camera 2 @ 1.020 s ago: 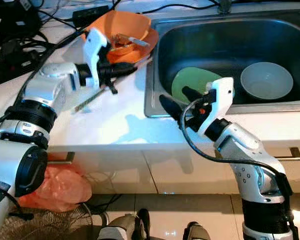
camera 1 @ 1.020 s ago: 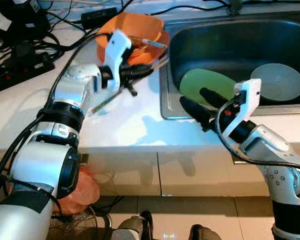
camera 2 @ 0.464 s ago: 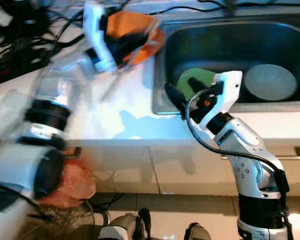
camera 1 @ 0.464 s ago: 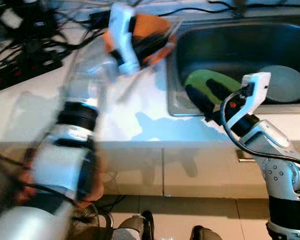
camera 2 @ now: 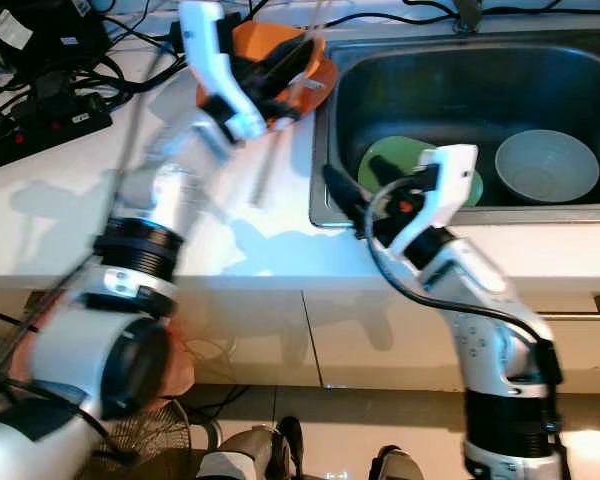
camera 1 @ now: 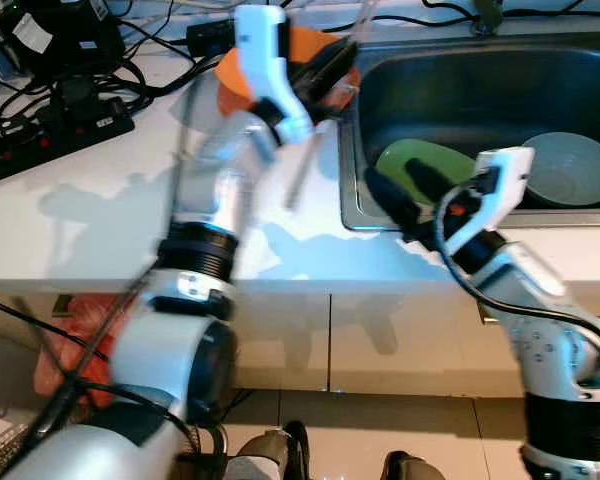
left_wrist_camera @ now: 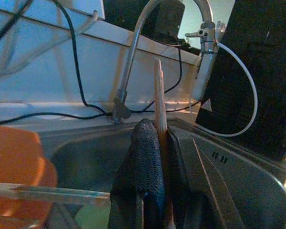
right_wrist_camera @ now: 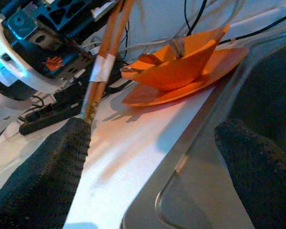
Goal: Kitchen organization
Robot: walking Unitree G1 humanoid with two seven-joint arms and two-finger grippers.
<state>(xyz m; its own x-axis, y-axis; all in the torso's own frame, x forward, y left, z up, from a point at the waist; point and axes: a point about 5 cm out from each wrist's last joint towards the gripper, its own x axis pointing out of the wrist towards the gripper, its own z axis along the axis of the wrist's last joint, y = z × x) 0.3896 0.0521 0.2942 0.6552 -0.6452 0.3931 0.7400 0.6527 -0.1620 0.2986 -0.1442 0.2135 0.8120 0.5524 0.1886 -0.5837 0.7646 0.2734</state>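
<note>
My left gripper [camera 1: 325, 70] is raised over the counter beside the orange bowl [camera 1: 310, 42], shut on a pair of wooden chopsticks [left_wrist_camera: 158, 90]. The sticks are motion-blurred in the head views, their lower end slanting down toward the counter [camera 1: 298, 180]. White tape binds the chopsticks [right_wrist_camera: 105, 62] in the right wrist view. My right gripper [camera 1: 400, 190] is open at the sink's left rim, with nothing between its fingers. Just behind it, a green plate [camera 1: 425, 160] and a white bowl [camera 1: 570, 170] lie inside the steel sink [camera 1: 480, 70].
The orange bowl rests on an orange plate [right_wrist_camera: 181, 86] and holds utensils. A power strip [camera 1: 50, 120] and tangled black cables crowd the counter's back left. A faucet [left_wrist_camera: 133, 52] rises behind the sink. An orange bag [camera 1: 60, 350] lies below the counter.
My left arm has lifted the chopsticks off the counter and swung them right, toward the orange bowl and sink. The right gripper has barely moved. The camera shifted slightly.
</note>
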